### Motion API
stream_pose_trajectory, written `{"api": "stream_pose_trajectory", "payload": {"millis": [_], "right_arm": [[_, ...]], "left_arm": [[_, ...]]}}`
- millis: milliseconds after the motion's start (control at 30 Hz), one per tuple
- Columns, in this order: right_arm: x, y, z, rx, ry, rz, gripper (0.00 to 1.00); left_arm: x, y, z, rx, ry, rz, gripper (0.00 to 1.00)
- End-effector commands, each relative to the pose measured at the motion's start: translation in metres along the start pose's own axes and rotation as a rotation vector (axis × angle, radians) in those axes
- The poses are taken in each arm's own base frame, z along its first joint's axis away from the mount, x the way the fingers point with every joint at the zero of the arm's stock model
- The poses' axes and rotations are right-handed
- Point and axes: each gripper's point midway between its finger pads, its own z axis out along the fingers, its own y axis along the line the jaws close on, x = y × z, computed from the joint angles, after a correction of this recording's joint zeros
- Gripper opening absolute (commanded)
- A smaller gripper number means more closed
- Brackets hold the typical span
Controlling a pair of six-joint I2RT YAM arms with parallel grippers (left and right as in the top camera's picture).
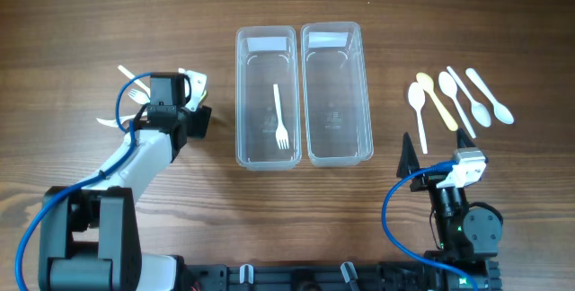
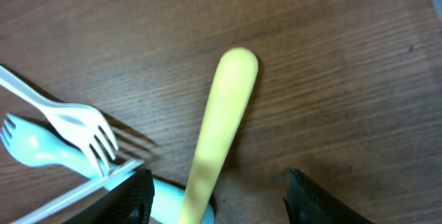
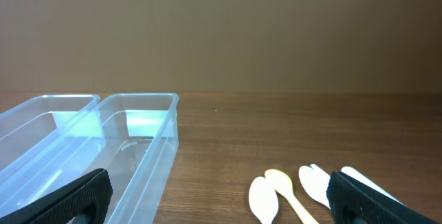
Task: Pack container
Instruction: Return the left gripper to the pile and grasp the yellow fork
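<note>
Pickup | left gripper (image 2: 217, 179) is straddling yellow handle (image 2: 224, 106), lower centre, jaws parted | plastic is looking light, stiff, slick: mid-handle hold | right gripper (image 3: 221, 200) is gaping empty.

a dark brown wooden table (image 1: 81, 22), its fine grain running side to side, fills the overhead view to every edge. beyond its far edge rises a plain brownish wall (image 3: 221, 30), perhaps a panel. the light is soft and even.
</note>
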Motion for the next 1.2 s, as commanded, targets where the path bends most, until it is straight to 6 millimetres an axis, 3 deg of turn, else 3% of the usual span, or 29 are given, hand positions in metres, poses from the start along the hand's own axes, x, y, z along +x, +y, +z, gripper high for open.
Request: {"api": "stream_pose_trajectory", "payload": {"millis": [0,233,433,633,867,1033,1167], "right_arm": [[-0.001,0.000,0.000,-0.002,-0.005,-0.005,1.00],[-0.001,0.000,0.000,-0.002,-0.005,-0.005,1.00],[-0.001,0.000,0.000,-0.002,-0.005,-0.005,1.00],[-0.001,0.000,0.000,-0.002,-0.005,-0.005,1.00],[-0.001,0.000,0.000,-0.002,-0.005,-0.005,1.00],[-0.001,0.000,0.000,-0.002,-0.005,-0.005,1.00],[-0.001,0.000,0.000,-0.002,-0.005,-0.005,1.00]], "left_arm": [[0.000,-0.001,0.005,0.019,0.004,0.014,0.62],[0.022,-0.002,0.024,0.032,0.078,0.029,0.61],[0.024,0.005,0.027,0.022,0.080,0.012,0.58],[0.027,0.014,0.027,0.010,0.086,-0.010,0.40],[0.030,0.014,0.027,0.012,0.097,-0.012,0.29],[0.029,0.014,0.027,0.011,0.093,-0.012,0.08],[0.022,0.016,0.026,0.003,0.067,-0.013,0.04]]}}
